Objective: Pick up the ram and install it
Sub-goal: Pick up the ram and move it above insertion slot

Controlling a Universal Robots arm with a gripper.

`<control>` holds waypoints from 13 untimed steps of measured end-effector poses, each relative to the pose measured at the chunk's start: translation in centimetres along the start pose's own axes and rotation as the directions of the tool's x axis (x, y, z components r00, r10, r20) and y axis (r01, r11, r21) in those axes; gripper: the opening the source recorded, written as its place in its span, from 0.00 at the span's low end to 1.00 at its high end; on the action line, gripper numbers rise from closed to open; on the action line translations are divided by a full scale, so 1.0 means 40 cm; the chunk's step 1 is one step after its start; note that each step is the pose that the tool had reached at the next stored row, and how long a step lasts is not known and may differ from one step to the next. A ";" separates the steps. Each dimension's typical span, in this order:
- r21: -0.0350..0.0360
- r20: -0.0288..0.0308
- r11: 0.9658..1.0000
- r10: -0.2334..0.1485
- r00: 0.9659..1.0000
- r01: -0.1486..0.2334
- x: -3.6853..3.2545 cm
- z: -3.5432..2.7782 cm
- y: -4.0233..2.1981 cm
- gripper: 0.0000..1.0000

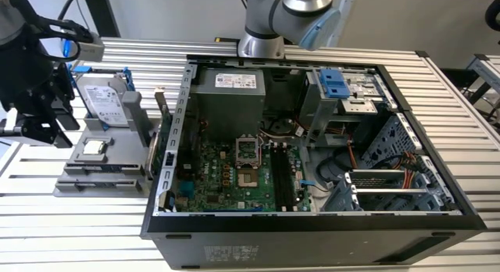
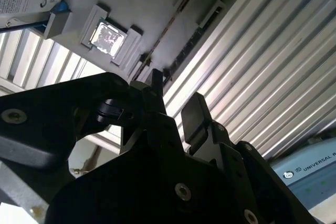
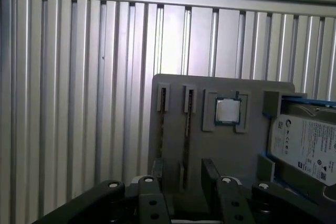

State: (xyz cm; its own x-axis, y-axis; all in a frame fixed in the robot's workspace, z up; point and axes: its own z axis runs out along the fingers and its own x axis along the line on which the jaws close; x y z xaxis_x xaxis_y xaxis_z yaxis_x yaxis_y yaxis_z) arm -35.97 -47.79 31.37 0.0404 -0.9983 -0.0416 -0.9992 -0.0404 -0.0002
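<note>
Gripper (image 3: 182,169): jaws parted with a clear gap between the two black fingers (image 3: 209,174), nothing held, no contact with any part. It hangs over the grey holder (image 3: 223,150), at its left side edge in the exterior view, near the ends of the long slots. Ram (image 3: 186,135): seated on edge in the holder, in the long slot next to the processor chip (image 3: 228,111), and in the first wrist view it lines up with the gap between the fingers; it has not been lifted. A second long slot (image 3: 162,100) runs beside the ram, on the side away from the chip. Hard drive (image 3: 307,148) with blue brackets: at the holder's far end beyond the chip. In the exterior view, the holder rests on the slatted table (image 1: 78,225), and the open computer case (image 1: 312,224) stands just beside it.
</note>
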 end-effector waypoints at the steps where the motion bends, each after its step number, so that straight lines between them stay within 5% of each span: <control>1: 0.000 0.000 1.000 0.000 1.000 0.000 0.000 0.004 0.000 1.00; 13: 0.002 0.000 1.000 0.000 1.000 0.000 0.002 0.057 0.000 1.00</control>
State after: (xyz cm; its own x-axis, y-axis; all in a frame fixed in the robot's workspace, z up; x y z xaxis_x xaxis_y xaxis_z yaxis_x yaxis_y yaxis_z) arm -35.96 -47.79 29.11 0.0405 -0.9983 -0.0416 -0.9992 -0.0405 -0.0018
